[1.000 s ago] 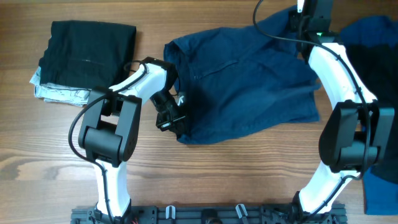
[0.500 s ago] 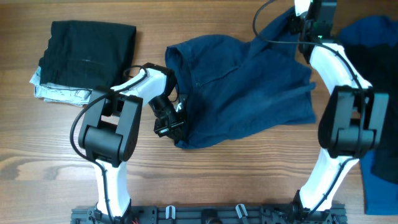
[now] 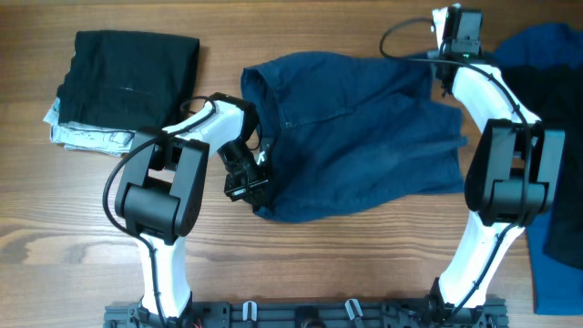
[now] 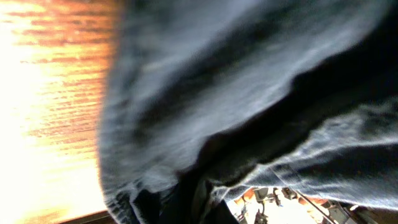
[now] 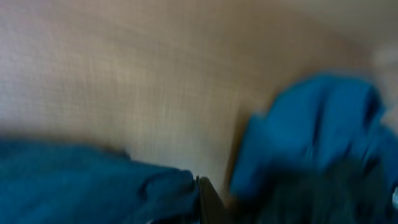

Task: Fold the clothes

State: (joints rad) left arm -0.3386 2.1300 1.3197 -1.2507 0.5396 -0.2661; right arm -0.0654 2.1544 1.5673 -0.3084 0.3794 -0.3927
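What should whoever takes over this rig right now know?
The left gripper is at the lower-left edge of the navy trousers; its jaws are shut. The right gripper is by the trousers' far-right corner; its view is blurred, so the grip is unclear.
The trousers lie spread out, unfolded.
Done: a black garment is folded on a pale patterned one, far left.
Left: the trousers, then the royal blue cloth at the right.
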